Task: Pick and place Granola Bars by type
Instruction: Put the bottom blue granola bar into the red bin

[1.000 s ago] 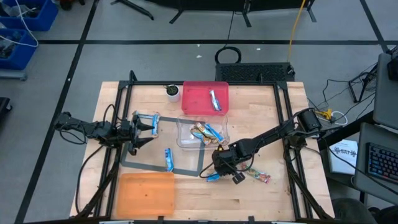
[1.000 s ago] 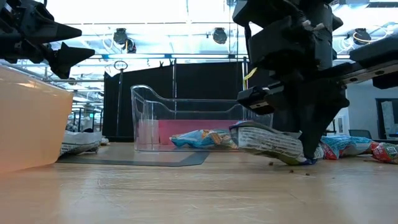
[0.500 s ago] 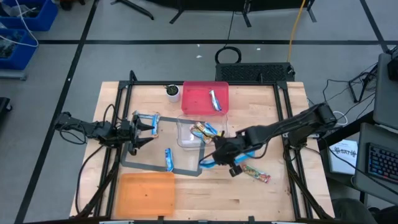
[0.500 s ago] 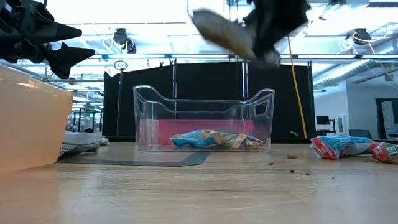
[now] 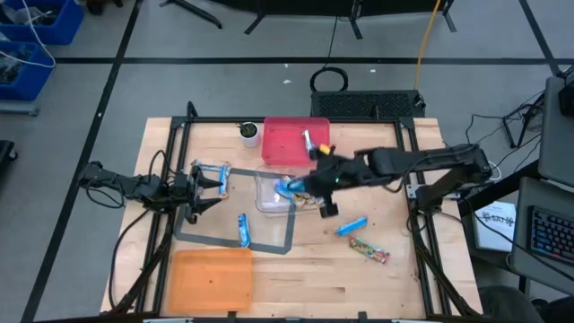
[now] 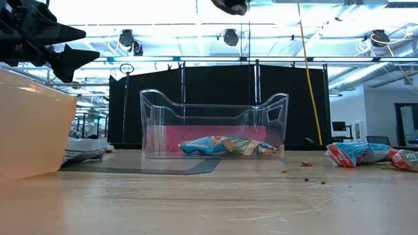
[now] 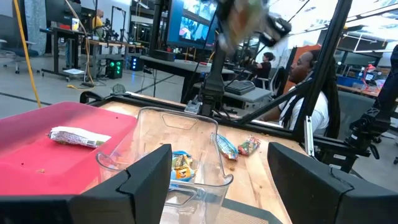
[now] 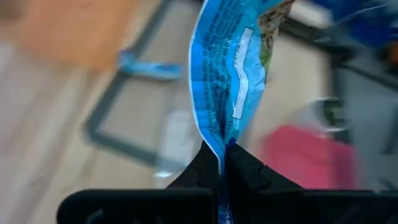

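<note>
High view. Right gripper (image 5: 316, 182) sits over the right side of the clear bin (image 5: 262, 199), between it and the red tray (image 5: 285, 139). A blue bar (image 5: 289, 187) shows at its tip, over the bin. The red tray, just beyond the gripper, holds one bar (image 5: 309, 142). Orange bin (image 5: 212, 278), well off toward the table's front left corner, shows nothing inside. On the wood in front of the gripper and to its right: a blue loose bar (image 5: 351, 225) and a tan bar (image 5: 370, 250). White cup (image 5: 249, 134) stands left of the red tray. Left gripper (image 5: 213, 183) hangs well to the left, with bars (image 5: 212, 170) just beside it and one more bar (image 5: 243, 229) on the grey mat outline.

Low view. Clear bin holds a small heap of bars (image 6: 226, 145), blue and tan. The right gripper is cut off at the top edge; only a dark blur shows. Orange bin wall fills the left edge.

Left wrist view. Left fingers (image 7: 148, 182) stand well apart, nothing between them. Clear bin shows bars inside; red tray shows its one bar. A person (image 7: 303, 93) sits beyond the table.

Right wrist view. Right fingers (image 8: 202, 169) are pressed together on the end of the blue bar, which stands straight out from them. Background is blurred.
</note>
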Robot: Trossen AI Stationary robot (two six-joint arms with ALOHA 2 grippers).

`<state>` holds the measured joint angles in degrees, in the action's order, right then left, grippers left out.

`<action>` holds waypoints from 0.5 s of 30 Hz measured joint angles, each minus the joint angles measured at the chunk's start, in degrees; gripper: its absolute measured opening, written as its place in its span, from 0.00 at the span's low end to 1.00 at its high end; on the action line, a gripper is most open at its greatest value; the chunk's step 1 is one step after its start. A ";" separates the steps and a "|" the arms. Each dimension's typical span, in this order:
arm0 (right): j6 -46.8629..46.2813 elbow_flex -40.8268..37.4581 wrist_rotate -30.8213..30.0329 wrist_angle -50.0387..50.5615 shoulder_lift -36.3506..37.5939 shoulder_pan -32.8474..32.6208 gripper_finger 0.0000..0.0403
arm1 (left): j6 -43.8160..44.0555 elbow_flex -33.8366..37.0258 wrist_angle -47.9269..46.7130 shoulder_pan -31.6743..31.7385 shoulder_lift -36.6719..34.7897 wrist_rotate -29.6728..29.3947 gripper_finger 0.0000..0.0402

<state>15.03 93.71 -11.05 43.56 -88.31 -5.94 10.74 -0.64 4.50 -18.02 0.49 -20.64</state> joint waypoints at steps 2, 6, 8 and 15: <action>0.97 2.78 -3.72 0.08 0.00 1.02 0.00 | -0.02 0.00 0.01 0.00 -0.01 0.00 0.67; 3.52 7.78 -10.57 -1.71 0.04 3.09 0.00 | 0.00 -0.01 0.02 0.00 -0.02 0.00 0.67; 4.13 9.62 -13.15 -4.12 0.04 4.25 0.00 | -0.01 0.00 0.00 -0.02 0.00 0.00 0.67; -0.48 13.97 -14.49 -12.76 0.04 10.96 0.00 | -0.02 0.00 0.00 -0.01 -0.01 0.00 0.67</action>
<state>14.55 107.68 -25.54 30.80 -88.27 5.02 10.72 -0.64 4.50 -18.03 0.48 -20.64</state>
